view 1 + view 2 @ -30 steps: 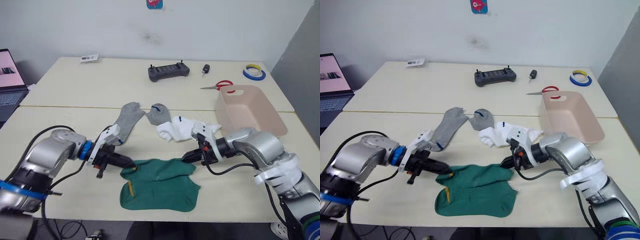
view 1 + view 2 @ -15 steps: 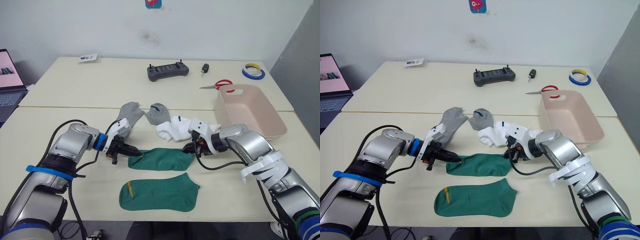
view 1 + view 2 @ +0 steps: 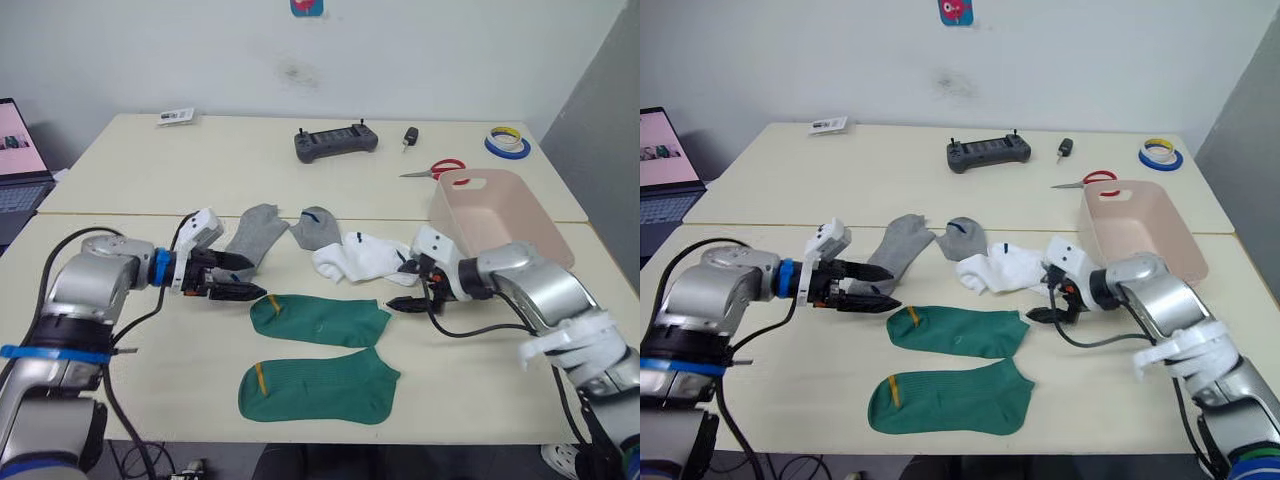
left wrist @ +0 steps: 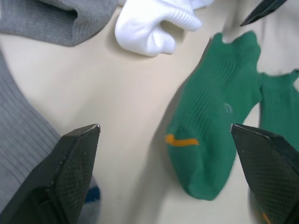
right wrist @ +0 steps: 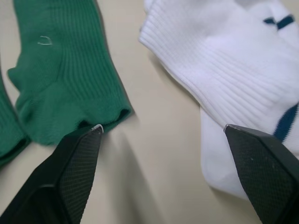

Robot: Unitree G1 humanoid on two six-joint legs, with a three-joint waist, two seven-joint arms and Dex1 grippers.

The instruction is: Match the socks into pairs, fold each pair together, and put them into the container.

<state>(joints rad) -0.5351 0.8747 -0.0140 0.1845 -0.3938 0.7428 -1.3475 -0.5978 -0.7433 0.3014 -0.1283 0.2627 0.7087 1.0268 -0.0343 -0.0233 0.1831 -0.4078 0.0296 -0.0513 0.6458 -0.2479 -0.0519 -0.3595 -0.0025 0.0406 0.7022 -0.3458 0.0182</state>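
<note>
Green knit, two socks flat on the near table [image 3: 120, 360]: upper green sock [image 3: 320, 321] w/ yellow toe mark at its left end, lower green sock [image 3: 318, 383] just below it, apart, same orientation. Head views give the whole layout; the wrist views add detail. Left wrist view shows the ribbing and the orange-yellow mark on the upper sock plus a tip of the other gripper at frame edge. Right wrist view shows the cuff edge of the upper green sock right by one fingertip, touching or not can't tell, and the white ribbed cuff w/ blue marks.

Left gripper [image 3: 240, 277] fingers spread, holding nothing, tips just left of the upper green sock's toe end, over the grey sock [image 3: 251, 236]. Right gripper [image 3: 410, 289] also spread, empty, tips between the upper green sock's right end and the white socks [image 3: 362, 258], which lie bunched together. Second grey sock [image 3: 316, 229] sits btwn the long grey one and the white heap, blue mark on top.

Container [image 3: 500, 222]: pale pink tub, on the table's right side, behind the right arm, nothing visible inside. Far table: black controller [image 3: 336, 142], scissors [image 3: 438, 171], tape rolls [image 3: 508, 143].
</note>
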